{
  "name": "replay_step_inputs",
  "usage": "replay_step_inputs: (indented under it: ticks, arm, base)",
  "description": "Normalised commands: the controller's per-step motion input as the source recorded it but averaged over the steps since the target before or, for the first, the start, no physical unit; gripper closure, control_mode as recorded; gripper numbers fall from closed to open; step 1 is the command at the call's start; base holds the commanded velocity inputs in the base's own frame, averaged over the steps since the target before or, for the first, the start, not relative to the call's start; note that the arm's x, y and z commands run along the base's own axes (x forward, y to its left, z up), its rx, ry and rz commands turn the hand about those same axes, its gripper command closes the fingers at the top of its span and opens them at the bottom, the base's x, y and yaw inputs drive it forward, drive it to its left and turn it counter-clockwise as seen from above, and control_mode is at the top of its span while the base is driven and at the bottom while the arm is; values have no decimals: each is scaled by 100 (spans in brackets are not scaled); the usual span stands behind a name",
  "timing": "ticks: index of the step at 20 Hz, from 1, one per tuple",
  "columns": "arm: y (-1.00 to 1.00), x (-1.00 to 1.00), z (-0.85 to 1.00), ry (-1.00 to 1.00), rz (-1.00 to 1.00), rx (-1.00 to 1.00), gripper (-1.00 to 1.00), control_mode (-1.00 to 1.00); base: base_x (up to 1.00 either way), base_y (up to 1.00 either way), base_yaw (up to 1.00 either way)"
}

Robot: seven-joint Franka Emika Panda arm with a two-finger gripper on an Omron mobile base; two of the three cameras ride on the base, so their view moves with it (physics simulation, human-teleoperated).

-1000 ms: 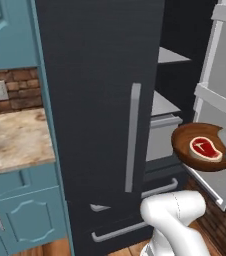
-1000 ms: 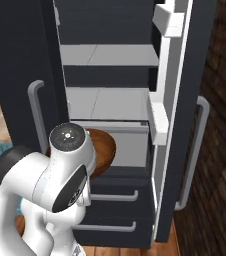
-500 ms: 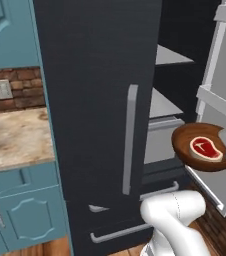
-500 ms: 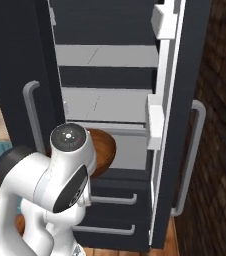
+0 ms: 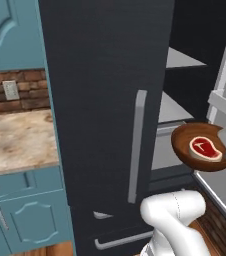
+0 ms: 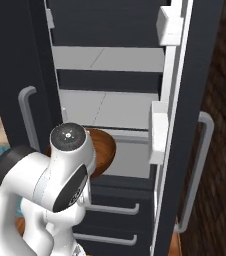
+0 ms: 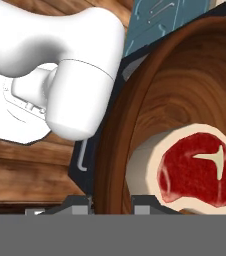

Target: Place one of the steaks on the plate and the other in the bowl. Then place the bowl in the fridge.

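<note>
— Slid a touch across both base views since a second ago: looks like the base creeping, not the kitchen shifting. Same spot in frame for bowl (image 5: 181, 145) and steak (image 5: 205, 148).

— Claw?

— Clamped on the bowl's rim. See gripper (image 7: 111, 202): one finger (image 7: 77, 202) outside the wooden wall, the other inside.

— And the load?

— Hangs in the air at 3 o'clock of the handle (image 5: 136, 145) on the fridge (image 5: 105, 90), in front of the open compartment, not yet on any shelf. Holds the red steak, lying flat on its floor, toward 3 o'clock of centre.

— Worries?

— Pinched at one edge only, with all the weight out to the side. Could swivel in the grip on a jolt, tip, and let the meat slide out. Could also catch the front edge of a shelf (image 6: 110, 107), or the bin (image 6: 160, 132) on the open door (image 6: 185, 165), if carried in too low or too far toward 3 o'clock.

— Differences between views?

— Right base view: gives the pale shelves and the door at 3 o'clock of the bowl, but hides the steak behind the arm. Left base view: gives the steak plainly, plus the counter (image 5: 15, 145) at 9 o'clock. Hand view: settles the grip.
</note>
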Motion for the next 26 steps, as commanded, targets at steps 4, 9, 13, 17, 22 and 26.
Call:
replay_step_inputs:
  ticks: [4,9,13,17,22,26]
  arm:
    - [0,0,0,0,0,0,100,100]
    - [0,0,0,0,0,0,100,100]
    - [0,0,0,0,0,0,100,100]
    - [0,0,0,0,0,0,100,100]
    - [0,0,0,0,0,0,100,100]
    - [0,0,0,0,0,0,100,100]
  base:
    - [22,-25,10]
    - [28,-20,10]
    - [31,-20,11]
    - [25,-28,10]
    - [21,-26,9]
    - [23,-25,9]
